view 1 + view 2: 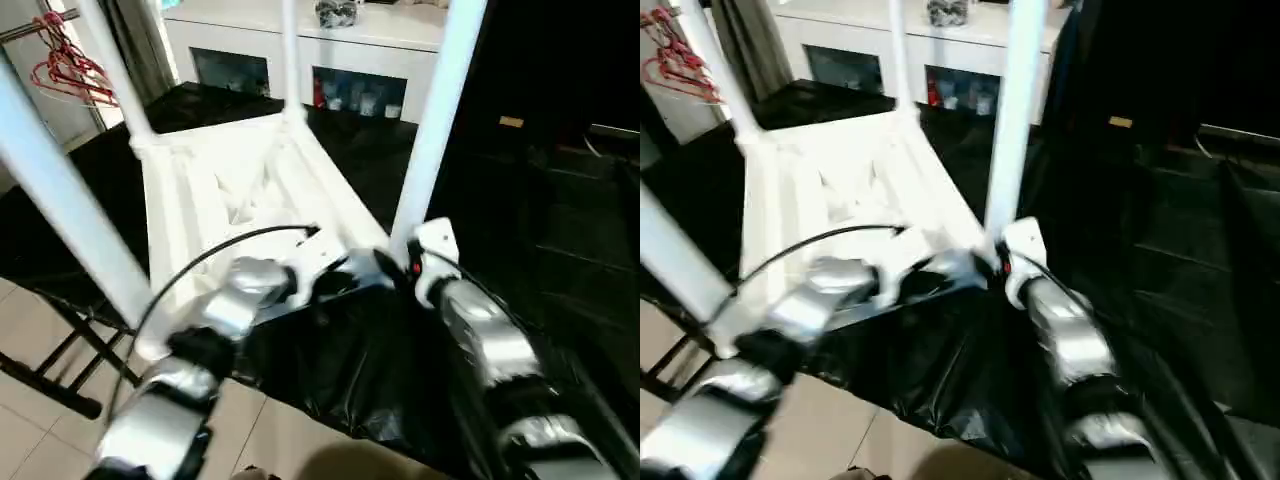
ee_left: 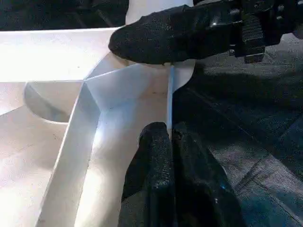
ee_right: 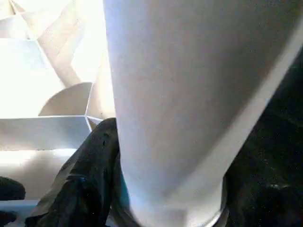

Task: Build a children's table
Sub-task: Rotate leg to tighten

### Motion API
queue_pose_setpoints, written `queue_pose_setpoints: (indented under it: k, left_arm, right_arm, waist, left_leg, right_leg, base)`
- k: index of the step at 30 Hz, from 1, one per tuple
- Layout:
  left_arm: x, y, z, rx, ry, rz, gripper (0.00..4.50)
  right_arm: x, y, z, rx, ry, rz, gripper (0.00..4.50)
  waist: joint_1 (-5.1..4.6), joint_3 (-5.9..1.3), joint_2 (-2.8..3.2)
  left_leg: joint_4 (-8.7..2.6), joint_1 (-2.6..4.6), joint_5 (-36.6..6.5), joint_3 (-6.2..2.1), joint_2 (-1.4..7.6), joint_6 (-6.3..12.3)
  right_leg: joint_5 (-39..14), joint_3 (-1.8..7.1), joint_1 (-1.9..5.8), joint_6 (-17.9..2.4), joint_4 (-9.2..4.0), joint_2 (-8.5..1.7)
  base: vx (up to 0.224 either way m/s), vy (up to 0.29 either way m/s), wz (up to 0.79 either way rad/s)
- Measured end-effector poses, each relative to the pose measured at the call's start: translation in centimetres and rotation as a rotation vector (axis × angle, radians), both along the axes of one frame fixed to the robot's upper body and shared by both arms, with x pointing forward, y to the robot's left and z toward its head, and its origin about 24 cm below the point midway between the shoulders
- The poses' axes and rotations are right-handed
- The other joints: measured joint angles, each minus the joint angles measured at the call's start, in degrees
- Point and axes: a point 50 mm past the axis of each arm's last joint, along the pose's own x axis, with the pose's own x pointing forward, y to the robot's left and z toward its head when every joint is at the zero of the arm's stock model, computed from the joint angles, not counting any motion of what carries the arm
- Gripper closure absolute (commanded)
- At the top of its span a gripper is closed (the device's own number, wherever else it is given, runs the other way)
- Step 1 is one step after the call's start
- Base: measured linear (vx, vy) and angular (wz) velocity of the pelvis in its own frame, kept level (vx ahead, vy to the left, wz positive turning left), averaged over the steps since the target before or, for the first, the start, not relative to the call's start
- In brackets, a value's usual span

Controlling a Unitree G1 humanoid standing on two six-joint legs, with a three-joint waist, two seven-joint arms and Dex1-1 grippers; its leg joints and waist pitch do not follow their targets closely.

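Your left claw pinches the upturned table top's rim at six o'clock. Your right claw, at four o'clock, grips the near-right leg at its base.

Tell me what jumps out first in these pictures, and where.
The white children's table lies upside down on the black-covered bench, its ribbed underside up and four legs rising from the corners. At its near edge, the right tool clasps the near-right leg at its base, while the left tool pinches the rim beside it.
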Motion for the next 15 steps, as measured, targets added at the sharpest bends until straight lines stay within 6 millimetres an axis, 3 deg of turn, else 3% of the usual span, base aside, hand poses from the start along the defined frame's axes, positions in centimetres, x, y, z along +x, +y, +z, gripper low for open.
queue_pose_setpoints:
  k: [8,15]
  left_arm:
    - [0.0,0.5,0.2,0.003,-0.015,-0.05,4.5]
    - [-0.8,1.9,0.3,-0.003,0.001,-0.16,4.5]
  right_arm:
    - [-0.2,-0.2,0.3,0.003,-0.011,0.091,0.51]
    - [-1.3,-1.6,0.8,-0.057,-0.021,0.358,0.51]
  waist:
    - [0.0,0.0,0.23]
    - [0.09,0.01,0.28]
  left_leg:
    - [-0.05,-0.05,0.0,-0.03,0.02,0.0]
    - [-0.15,-0.11,0.0,-0.02,0.03,0.01]
  right_leg:
    - [0.18,-0.05,-0.05,-0.29,0.02,0.01]
    - [0.09,-0.07,-0.1,-0.19,0.01,0.01]
  base:
    - [0.0,0.0,0.0]
    - [0.0,0.0,0.0]
